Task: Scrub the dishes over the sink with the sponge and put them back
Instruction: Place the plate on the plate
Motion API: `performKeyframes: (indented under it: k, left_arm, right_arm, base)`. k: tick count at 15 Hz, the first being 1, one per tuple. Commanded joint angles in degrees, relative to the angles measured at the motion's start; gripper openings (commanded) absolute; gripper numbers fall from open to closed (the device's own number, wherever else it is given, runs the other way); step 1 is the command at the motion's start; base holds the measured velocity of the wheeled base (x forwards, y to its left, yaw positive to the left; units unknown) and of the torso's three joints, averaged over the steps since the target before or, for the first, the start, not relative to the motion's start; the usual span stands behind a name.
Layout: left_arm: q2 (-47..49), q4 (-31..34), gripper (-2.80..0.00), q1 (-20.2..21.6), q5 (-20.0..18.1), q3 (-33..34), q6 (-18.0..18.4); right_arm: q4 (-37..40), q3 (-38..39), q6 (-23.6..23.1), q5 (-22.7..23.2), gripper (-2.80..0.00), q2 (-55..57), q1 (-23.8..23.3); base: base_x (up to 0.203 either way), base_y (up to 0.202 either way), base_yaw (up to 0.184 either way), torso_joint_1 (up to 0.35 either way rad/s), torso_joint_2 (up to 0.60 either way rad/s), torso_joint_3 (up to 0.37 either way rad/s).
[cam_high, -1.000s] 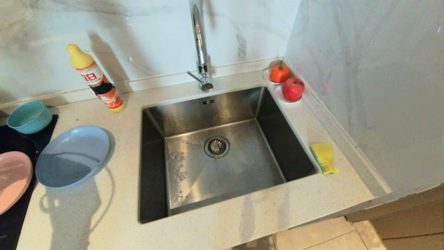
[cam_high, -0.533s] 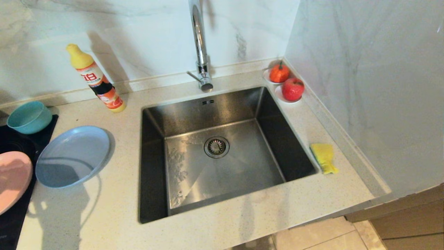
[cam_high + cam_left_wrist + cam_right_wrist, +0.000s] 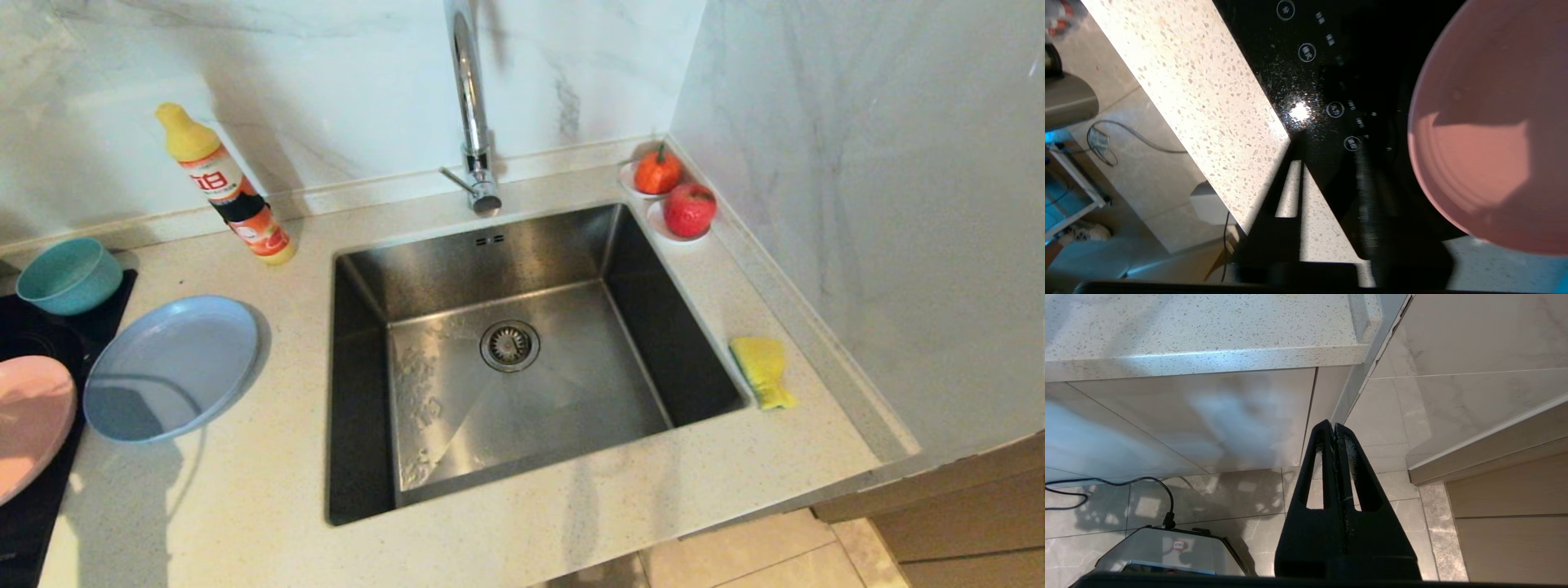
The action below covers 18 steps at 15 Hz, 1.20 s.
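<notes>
Pink plate (image 3: 1490, 134) lies at the counter's far left on the black cooktop (image 3: 1331, 61), just beside my left gripper (image 3: 1331, 163), whose fingers stand slightly apart, holding nothing; this arm is nearest. Blue plate (image 3: 171, 367) and teal bowl (image 3: 69, 275) sit close by. Sponge (image 3: 762, 371) rests right of the sink (image 3: 506, 351). Right gripper (image 3: 1334, 430) hangs parked by the counter's front edge, pinched closed
</notes>
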Motion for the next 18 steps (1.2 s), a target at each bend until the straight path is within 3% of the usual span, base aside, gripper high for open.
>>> performKeyframes:
  k: [1,5,11,18]
  left_arm:
    - [2.3,0.3,0.0,0.0,-0.3,0.2,0.0]
    - [4.3,0.2,0.0,-0.1,-0.8,0.6,0.0]
    - [5.2,-0.1,0.0,-0.1,-8.6,0.2,-0.4]
    - [7.9,-0.6,0.0,-0.2,-9.2,-0.4,-0.4]
  right_arm:
    - [0.1,0.0,0.0,0.1,-2.8,0.1,0.0]
    - [0.1,0.0,0.0,0.1,-2.8,0.1,0.0]
    - [0.1,0.0,0.0,0.1,-2.8,0.1,0.0]
    - [0.1,0.0,0.0,0.1,-2.8,0.1,0.0]
  base:
    - [0.0,0.0,0.0,0.0,0.0,0.0]
    - [0.0,0.0,0.0,0.0,0.0,0.0]
    - [0.0,0.0,0.0,0.0,0.0,0.0]
    - [0.0,0.0,0.0,0.0,0.0,0.0]
